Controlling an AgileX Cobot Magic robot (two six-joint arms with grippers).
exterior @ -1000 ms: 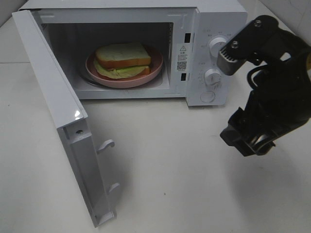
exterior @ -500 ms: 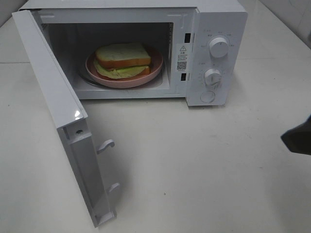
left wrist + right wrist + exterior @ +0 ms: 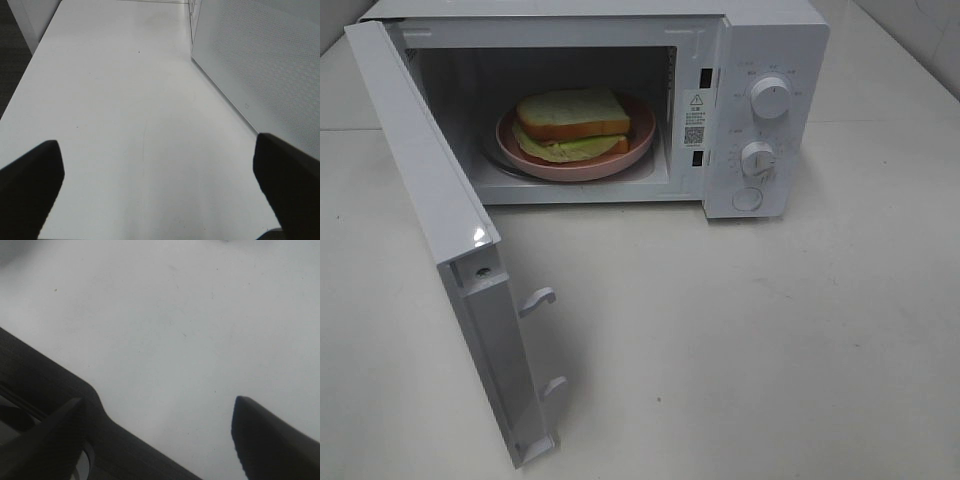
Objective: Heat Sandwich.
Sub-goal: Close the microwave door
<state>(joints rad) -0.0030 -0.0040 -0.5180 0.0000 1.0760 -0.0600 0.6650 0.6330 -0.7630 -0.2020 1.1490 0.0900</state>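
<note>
The sandwich, pale bread over green-yellow layers, lies on a pink round plate inside the white microwave. The microwave's door stands wide open, swung toward the front left. Neither gripper appears in the exterior high view. In the left wrist view, my left gripper is open over bare table, with the dotted face of the door beside it. My right gripper is open over bare white table, nothing between its fingers.
The microwave's panel carries two round knobs and a round button. Two latch hooks stick out of the open door's edge. The white tabletop stretches in front of the microwave.
The right arm, in front of the control panel a second ago, has drawn back to the right and left the exterior high view. Sandwich, plate and door have not moved.
</note>
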